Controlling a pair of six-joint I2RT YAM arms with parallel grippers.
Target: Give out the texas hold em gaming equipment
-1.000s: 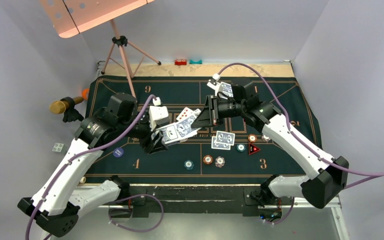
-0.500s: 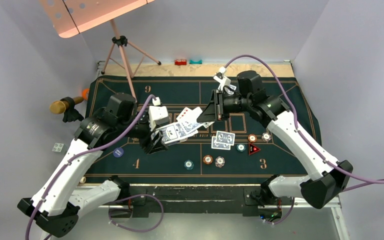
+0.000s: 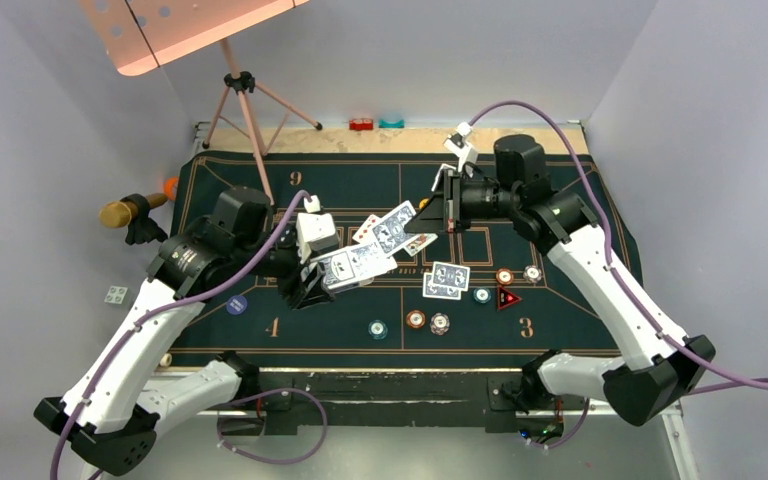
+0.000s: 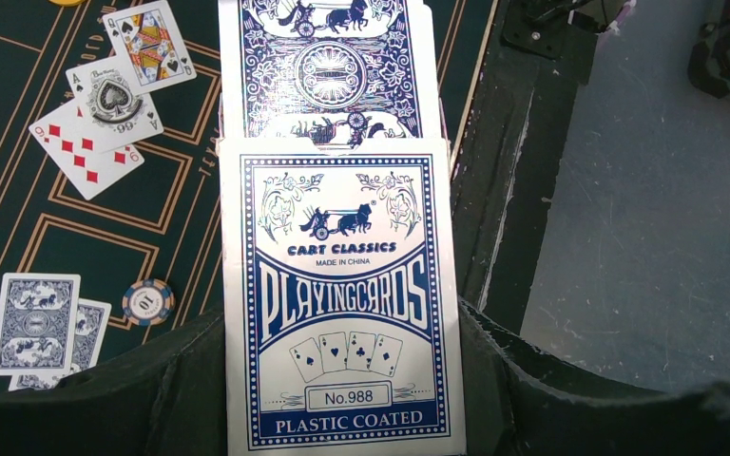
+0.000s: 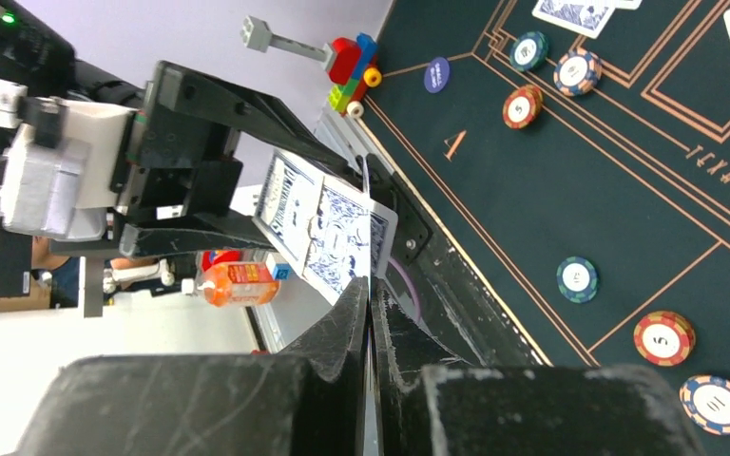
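Note:
My left gripper [image 3: 312, 283] is shut on a blue-and-white playing card box [image 3: 345, 268], held above the green mat; in the left wrist view the box [image 4: 342, 304] sits between the jaws with cards [image 4: 333, 66] sticking out of its open end. My right gripper [image 3: 430, 215] is shut on one blue-backed card [image 3: 397, 225], drawn partly away from the box; the right wrist view shows that card [image 5: 342, 242] edge-on in the shut fingers [image 5: 342, 323]. Face-up cards [image 4: 105, 95], two face-down cards [image 3: 447, 280], several striped chips [image 3: 416, 320], a red triangle marker [image 3: 507, 297] and a blue disc [image 3: 237, 305] lie on the mat.
A tripod stand [image 3: 245, 110] with a pink panel stands at the mat's back left. A microphone [image 3: 125, 212] sits off the left edge. Small red [image 3: 362, 124] and teal [image 3: 392, 123] blocks lie behind the mat. The green mat [image 3: 560, 190] covers most of the table.
My right gripper has moved right and back, away from the box, taking one card with it. The left arm and the box have stayed nearly still.

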